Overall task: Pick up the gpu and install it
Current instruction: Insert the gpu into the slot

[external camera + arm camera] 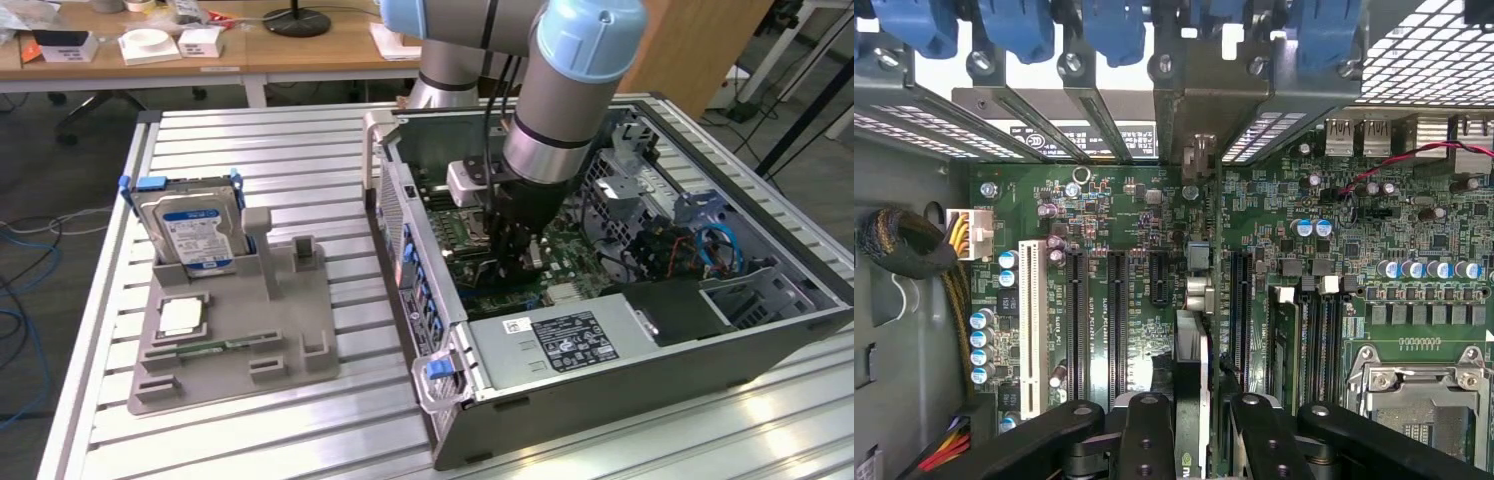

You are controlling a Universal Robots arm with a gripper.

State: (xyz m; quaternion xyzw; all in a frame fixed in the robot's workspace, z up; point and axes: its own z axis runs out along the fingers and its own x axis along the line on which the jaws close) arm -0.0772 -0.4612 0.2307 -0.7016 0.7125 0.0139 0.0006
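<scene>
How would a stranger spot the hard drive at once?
On the exterior view's left of the open computer case sits a gray holder. The hard drive stands upright at its far end, the only boxy part with a blue-white label.

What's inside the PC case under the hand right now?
The hand holds the gpu edge-on over the motherboard, among black expansion slots. The slot directly beneath the card is covered, so its seating can't be seen.

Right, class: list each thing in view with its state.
computer case: side panel off, interior exposed.
gpu: gripped edge-on above the motherboard slots.
gripper: shut on the gpu, inside the case.
hard drive: standing upright in the grey holder.
memory stick: standing on its long edge in the holder.
</scene>
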